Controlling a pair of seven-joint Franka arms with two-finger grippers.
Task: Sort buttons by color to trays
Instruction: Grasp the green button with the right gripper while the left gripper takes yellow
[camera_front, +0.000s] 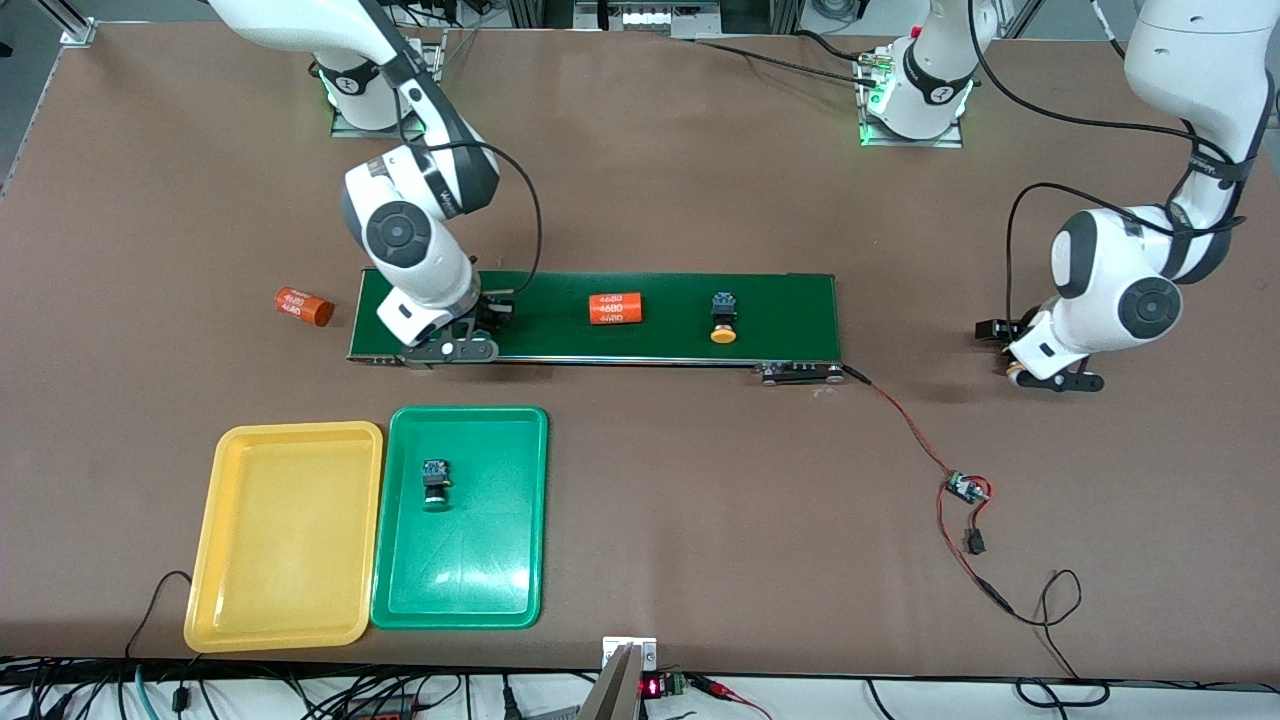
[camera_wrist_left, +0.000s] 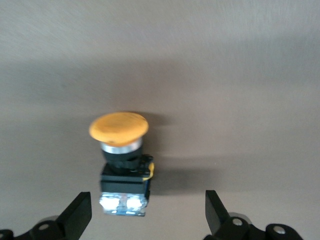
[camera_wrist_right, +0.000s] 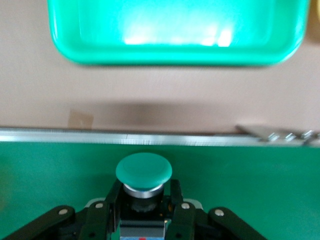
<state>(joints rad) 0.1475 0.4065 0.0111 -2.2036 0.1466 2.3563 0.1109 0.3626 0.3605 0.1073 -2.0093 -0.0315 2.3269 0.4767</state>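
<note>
Over the conveyor belt, right claw pinching green-capped button.

green tray: glossy smooth plastic
yellow tray: smooth plastic, beside green tray
conveyor belt: matt dark green
table: matt brown

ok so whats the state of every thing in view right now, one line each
right gripper: jaws shut on green button, on the conveyor belt
left gripper: jaws open, over a yellow button on the table
yellow button on belt: lying on its side
green tray: holds one button
yellow tray: nothing in it
</note>
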